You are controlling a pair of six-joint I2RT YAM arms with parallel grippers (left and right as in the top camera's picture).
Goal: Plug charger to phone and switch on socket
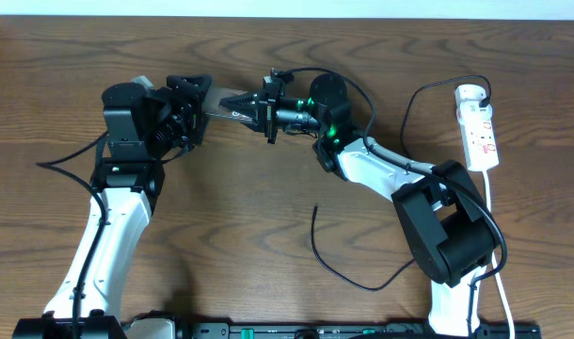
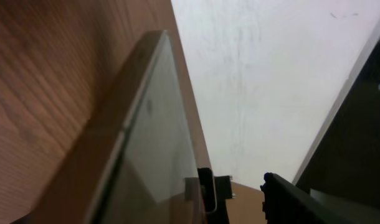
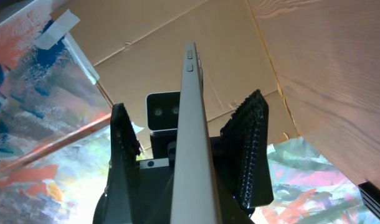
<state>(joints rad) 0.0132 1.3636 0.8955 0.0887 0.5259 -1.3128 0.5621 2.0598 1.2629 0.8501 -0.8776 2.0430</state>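
Left claw (image 1: 200, 100) grips the phone (image 1: 223, 98) edge-up above the table (image 1: 231, 217); right claw (image 1: 253, 102) gapes around its other end. Charger (image 1: 336, 268) lies unplugged, so the right must fetch its tip

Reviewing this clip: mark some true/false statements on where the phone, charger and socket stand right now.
1. The phone is between the left gripper and the right gripper. True.
2. The charger is plugged into the phone. False: its tip lies loose on the table, well apart from the phone.
3. The socket lies on the left arm's side. False: it lies on the right arm's side, near the table edge.
4. In the right wrist view the phone stands edge-on between that gripper's fingers. True.
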